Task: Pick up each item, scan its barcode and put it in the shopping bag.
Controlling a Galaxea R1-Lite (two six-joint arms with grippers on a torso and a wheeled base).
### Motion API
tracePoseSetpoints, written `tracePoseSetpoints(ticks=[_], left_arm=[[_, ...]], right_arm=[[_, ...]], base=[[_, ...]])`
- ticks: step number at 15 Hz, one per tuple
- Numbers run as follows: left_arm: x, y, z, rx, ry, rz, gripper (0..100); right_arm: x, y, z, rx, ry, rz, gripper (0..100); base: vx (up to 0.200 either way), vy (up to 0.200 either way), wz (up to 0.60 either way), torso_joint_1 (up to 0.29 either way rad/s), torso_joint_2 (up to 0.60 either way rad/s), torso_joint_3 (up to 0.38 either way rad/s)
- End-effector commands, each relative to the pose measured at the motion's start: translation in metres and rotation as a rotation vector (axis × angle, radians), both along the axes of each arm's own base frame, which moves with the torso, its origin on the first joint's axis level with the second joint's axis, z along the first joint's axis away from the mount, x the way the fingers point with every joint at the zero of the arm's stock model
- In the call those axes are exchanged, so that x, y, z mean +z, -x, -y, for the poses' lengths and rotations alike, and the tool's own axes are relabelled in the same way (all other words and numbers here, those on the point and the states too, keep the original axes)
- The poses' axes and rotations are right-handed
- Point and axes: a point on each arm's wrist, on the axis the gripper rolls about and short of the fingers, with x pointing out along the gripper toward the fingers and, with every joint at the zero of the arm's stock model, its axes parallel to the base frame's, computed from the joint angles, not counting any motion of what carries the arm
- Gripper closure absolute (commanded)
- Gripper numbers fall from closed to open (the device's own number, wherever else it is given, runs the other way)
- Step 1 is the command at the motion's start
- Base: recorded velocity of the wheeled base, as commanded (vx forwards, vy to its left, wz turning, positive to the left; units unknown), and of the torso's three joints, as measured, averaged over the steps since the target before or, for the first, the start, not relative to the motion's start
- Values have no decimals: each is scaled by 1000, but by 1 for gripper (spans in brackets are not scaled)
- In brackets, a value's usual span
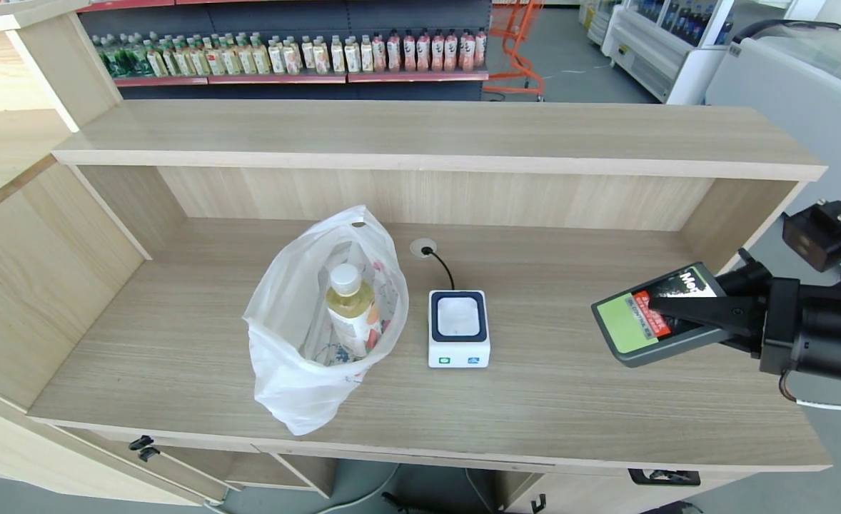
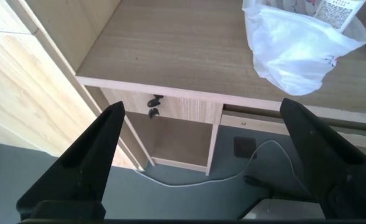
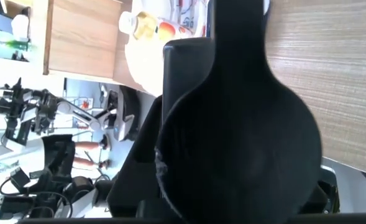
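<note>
Here the right gripper (image 1: 667,314) is clamped on a flat box (image 1: 627,330) at the right edge of the head view, one finger lying across the printed face and the other hidden under it. The box hangs above the right end of the counter (image 1: 570,400), tilted, its green end pointing toward the centre of the frame. Likely it is held flat and high like this so a face can be turned down onto the scanner (image 1: 459,327); I cannot see which face carries the barcode.

The scanner sits mid-frame with its window up, its cable (image 1: 440,265) running to a hole at the back. Just beside it on the left the bag (image 1: 299,385) stands open, mouth up and slumped toward the lower left, with a bottle (image 1: 351,307) upright inside. That spot suits a short hop from scan to drop.

Bare counter lies between box and scanner, so a sweep toward mid-frame looks free. The raised back wall along the upper frame and the side wall at the right hem the arm in, and the front edge runs along the bottom. The bag's thin rim nearly touches the scanner and could snag.

The left gripper (image 2: 202,109) hangs with fingers spread wide, holding nothing, above and just out past the counter's front edge near the bag
</note>
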Motion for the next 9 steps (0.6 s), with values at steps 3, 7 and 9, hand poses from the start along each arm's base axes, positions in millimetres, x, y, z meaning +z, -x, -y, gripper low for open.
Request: tracePoseSetpoints(ticks=[3,7,9], left_arm=[[0,0,0,0,0,0,0],[0,0,0,0,-2,0,0],[0,0,0,0,0,0,0]], right_arm=[[-4,-5,0,8,21,-1,100],[-5,-5,0,7,25,-2,100],[-11,-6,0,19,63,12,100]], base=[[0,0,0,0,0,0],[100,0,0,-1,2,4],[200,0,0,-15,-7,7]])
